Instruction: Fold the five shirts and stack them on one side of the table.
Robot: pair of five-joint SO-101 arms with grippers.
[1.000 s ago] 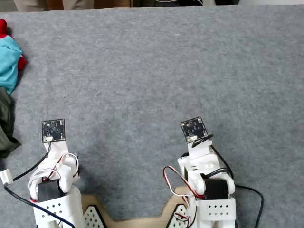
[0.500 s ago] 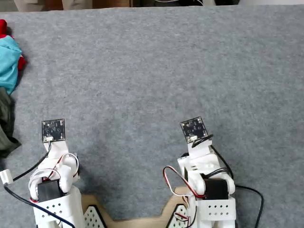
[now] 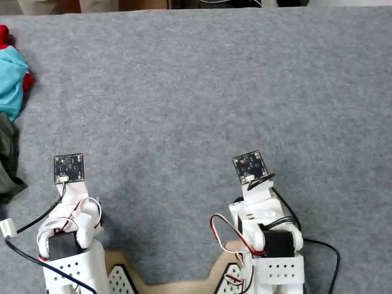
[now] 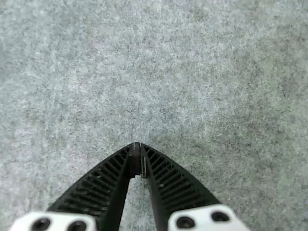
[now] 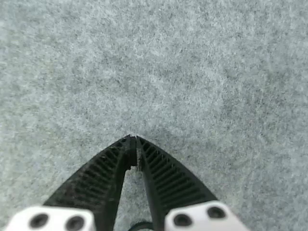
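Nothing has moved: left claw and right claw sit pinched closed, empty, above the grey felt tabletop. The crumpled heap of turquoise, red and dark green shirts lies at ten o'clock from the nearer left claw.

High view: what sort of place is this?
Probably a robotics test bench: a grey felt table, one small arm mounted beside a second arm, and crumpled shirts heaped at its edge.

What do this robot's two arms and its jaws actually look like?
Each arm, one and the other, is white plastic with black motor blocks and loose red, white and black cables. A small square black circuit board sits at each wrist. The jaws are black, ribbed and tapered, on white mounts.
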